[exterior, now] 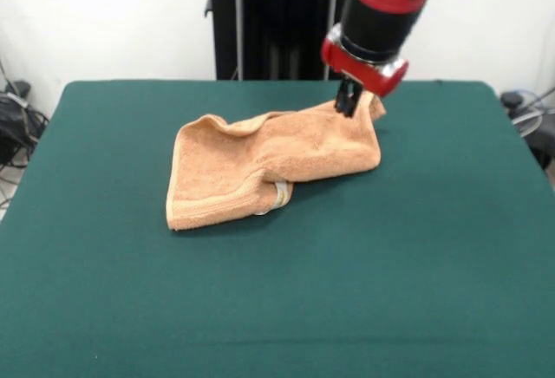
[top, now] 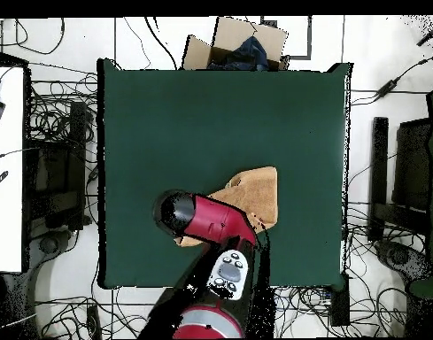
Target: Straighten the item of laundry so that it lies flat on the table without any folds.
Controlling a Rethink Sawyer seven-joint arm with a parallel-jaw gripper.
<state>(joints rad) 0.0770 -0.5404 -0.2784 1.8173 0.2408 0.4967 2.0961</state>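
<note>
The peach-orange towel [exterior: 260,166] lies crumpled and folded on the dark green table [exterior: 277,291], with its white care tag [exterior: 281,194] showing at the near edge. My gripper [exterior: 349,101] is shut above the towel and holds nothing. In the overhead view the arm covers part of the towel [top: 255,193], and the gripper itself is hidden under the arm there.
The black pedestal [exterior: 277,18] stands behind the table's far edge. A cardboard box [top: 237,44] sits off the table's far side in the overhead view. Cables lie on the floor around the table.
</note>
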